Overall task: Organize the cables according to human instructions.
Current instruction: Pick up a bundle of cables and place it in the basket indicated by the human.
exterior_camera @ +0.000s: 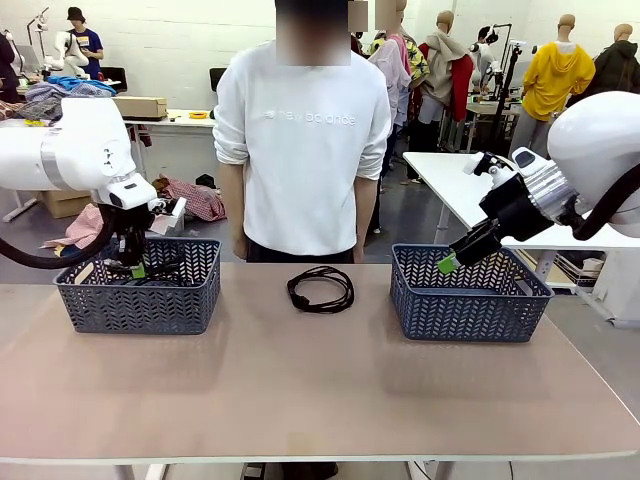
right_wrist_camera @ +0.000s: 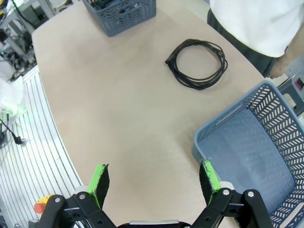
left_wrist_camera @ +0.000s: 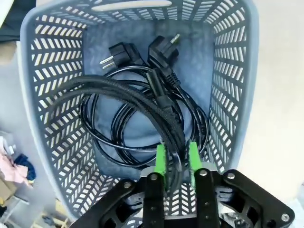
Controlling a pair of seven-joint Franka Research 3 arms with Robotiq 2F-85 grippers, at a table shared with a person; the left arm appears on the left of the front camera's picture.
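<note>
My left gripper [exterior_camera: 135,264] hangs inside the left grey basket [exterior_camera: 140,310]. In the left wrist view its green pads [left_wrist_camera: 160,161] are shut on a black cable [left_wrist_camera: 133,97] that arcs up from the basket floor. Under it lie coiled black cables with two plugs [left_wrist_camera: 118,57] at the far end of the basket [left_wrist_camera: 52,95]. One more coiled cable [exterior_camera: 294,292] lies on the table between the baskets, also seen from the right wrist as a cable loop [right_wrist_camera: 195,86]. My right gripper [exterior_camera: 450,262] is open and empty above the near-left corner of the right basket [exterior_camera: 470,310], whose wall [right_wrist_camera: 285,123] encloses a bare floor.
A person in a white sweatshirt [exterior_camera: 300,140] stands at the far edge behind the loose cable, arms down, one hand [right_wrist_camera: 280,69] near the right basket. The beige table [exterior_camera: 320,400] has wide bare room in front of both baskets.
</note>
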